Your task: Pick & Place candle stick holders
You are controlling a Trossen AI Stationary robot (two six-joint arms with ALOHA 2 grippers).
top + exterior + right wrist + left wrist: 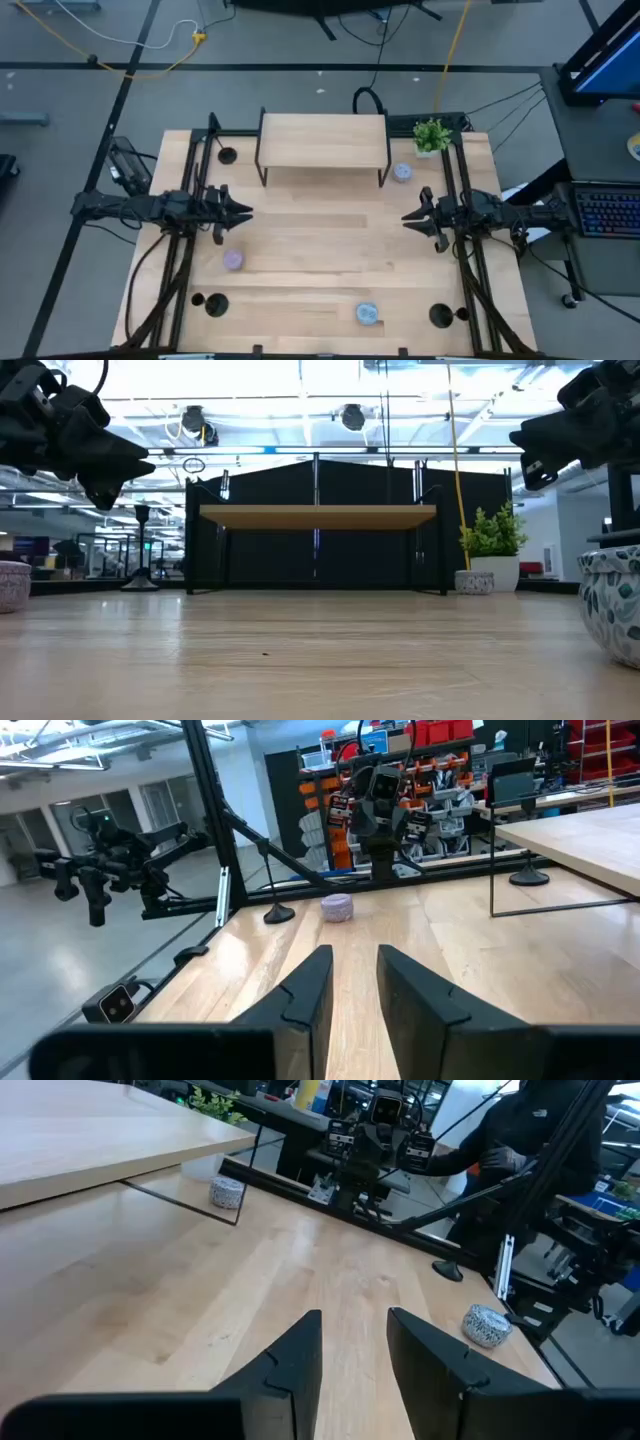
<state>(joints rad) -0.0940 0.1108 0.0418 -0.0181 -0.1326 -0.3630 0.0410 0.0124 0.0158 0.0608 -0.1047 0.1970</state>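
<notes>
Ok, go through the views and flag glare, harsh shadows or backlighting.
High view: even light, no hard shadows on the table. Low view: the ceiling lamps glare, so the left gripper and right gripper show as dark silhouettes. Wrist views: table evenly lit, no strong glare.

The table [320, 260] is pale blond wood with faint grain, and the little shelf [323, 140] on it has the same light top on thin black legs. Both arms are matte black, like the candle stick holders [210, 303]. Two small round pots [368, 314] are whitish with a blue-grey speckled pattern, a third is lavender; the plant [431, 133] is bright green.
</notes>
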